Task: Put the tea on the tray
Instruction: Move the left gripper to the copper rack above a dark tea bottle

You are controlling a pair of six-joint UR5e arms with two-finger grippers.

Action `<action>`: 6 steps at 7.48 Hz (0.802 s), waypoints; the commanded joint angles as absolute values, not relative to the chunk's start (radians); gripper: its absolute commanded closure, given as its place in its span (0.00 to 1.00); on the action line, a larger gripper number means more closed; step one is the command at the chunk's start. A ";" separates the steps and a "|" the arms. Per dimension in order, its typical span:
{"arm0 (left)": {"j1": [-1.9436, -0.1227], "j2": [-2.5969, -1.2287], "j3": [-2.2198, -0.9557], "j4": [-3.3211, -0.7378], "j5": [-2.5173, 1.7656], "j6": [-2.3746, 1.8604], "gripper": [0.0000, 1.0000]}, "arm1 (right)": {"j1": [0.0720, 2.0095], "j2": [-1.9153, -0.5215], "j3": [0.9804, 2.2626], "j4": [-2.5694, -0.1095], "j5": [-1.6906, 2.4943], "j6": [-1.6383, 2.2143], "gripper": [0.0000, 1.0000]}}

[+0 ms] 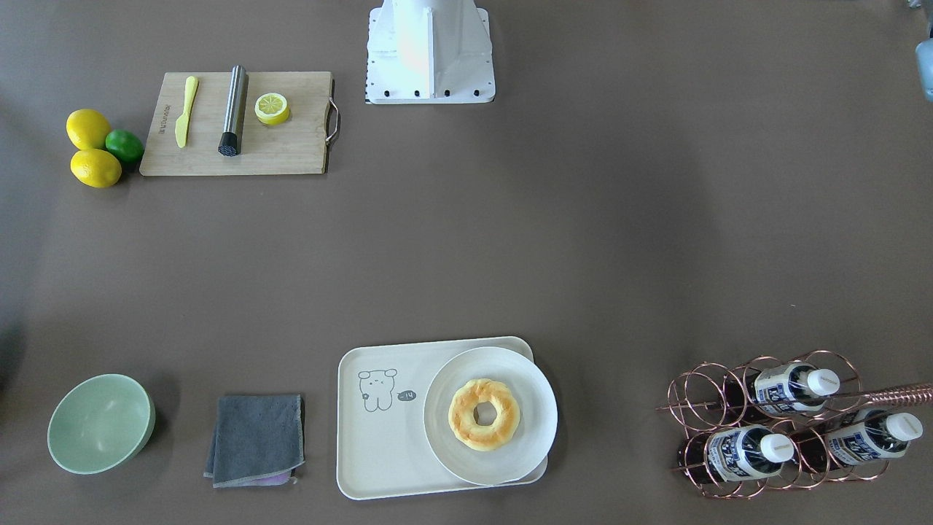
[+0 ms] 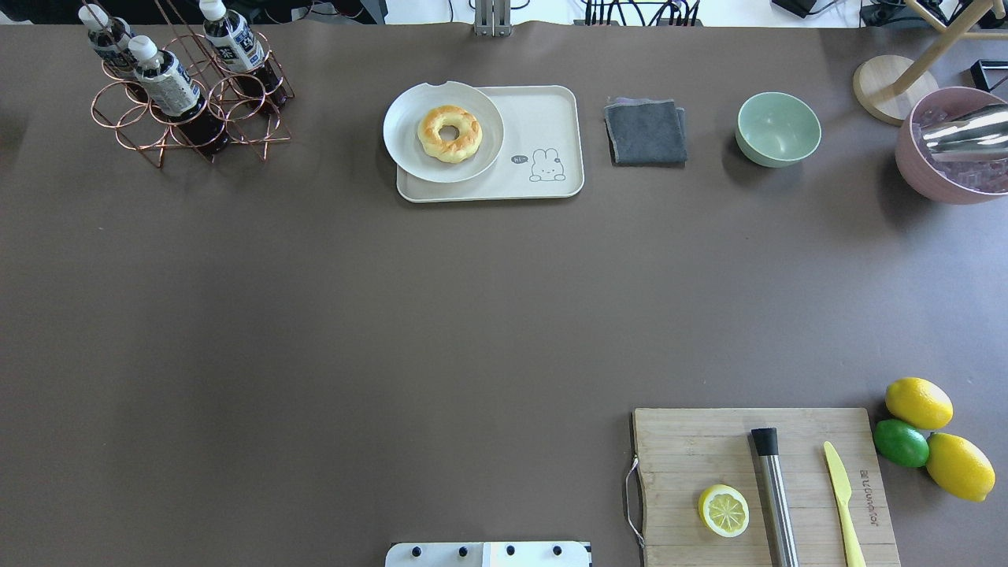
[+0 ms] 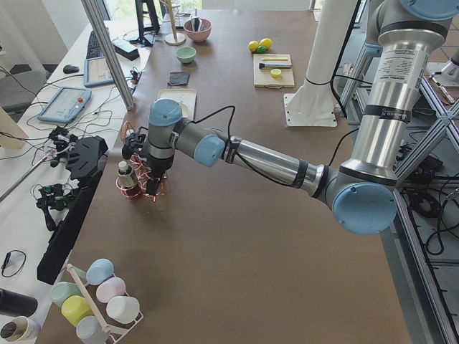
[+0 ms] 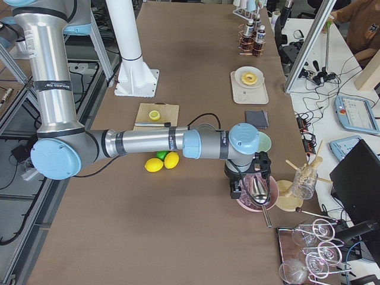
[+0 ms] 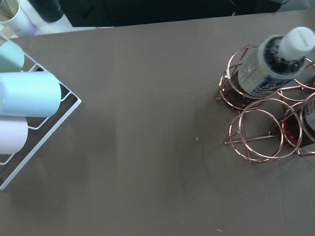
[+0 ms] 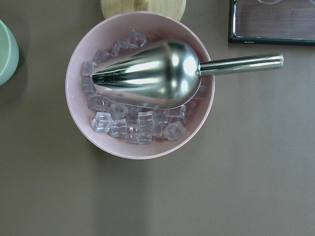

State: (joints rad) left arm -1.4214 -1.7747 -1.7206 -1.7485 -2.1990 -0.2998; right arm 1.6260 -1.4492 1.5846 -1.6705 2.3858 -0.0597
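Observation:
Three alike tea bottles (image 1: 791, 386) with white caps stand tilted in a copper wire rack (image 1: 718, 426) at the table's far left (image 2: 165, 79). The cream tray (image 1: 379, 452) with a drawn bear lies at the far middle (image 2: 543, 118). A round white plate (image 1: 490, 415) with a doughnut covers half of it. My left gripper (image 3: 153, 189) hangs right beside the rack; its wrist view shows two bottles (image 5: 275, 64) and no fingers. My right gripper (image 4: 246, 189) hovers over a pink ice bowl (image 6: 140, 83). I cannot tell whether either is open or shut.
A grey cloth (image 2: 646, 130) and a green bowl (image 2: 778, 128) lie right of the tray. A metal scoop (image 6: 147, 73) rests in the ice bowl. A cutting board (image 2: 760, 480) with knife, muddler and lemon half lies near right, beside lemons (image 2: 917, 402). A cup rack (image 5: 29, 108) stands left.

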 commanded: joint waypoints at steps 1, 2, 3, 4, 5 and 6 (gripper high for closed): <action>-1.320 -1.773 -1.839 -1.813 -2.181 -0.299 0.02 | 1.626 -1.463 1.586 -1.669 2.387 -0.060 0.00; -1.295 -1.772 -1.826 -1.910 -2.181 -0.299 0.02 | 1.628 -1.466 1.588 -1.670 2.387 -0.060 0.00; -1.264 -1.784 -1.818 -1.920 -2.178 -0.380 0.02 | 1.628 -1.468 1.586 -1.671 2.385 -0.061 0.00; -1.246 -1.790 -1.822 -1.934 -2.180 -0.473 0.02 | 1.628 -1.468 1.586 -1.669 2.381 -0.061 0.00; -1.227 -1.802 -1.822 -1.986 -2.180 -0.454 0.02 | 1.628 -1.468 1.586 -1.669 2.372 -0.061 0.00; -1.218 -1.795 -1.830 -2.015 -2.155 -0.416 0.02 | 1.626 -1.467 1.585 -1.670 2.372 -0.061 0.00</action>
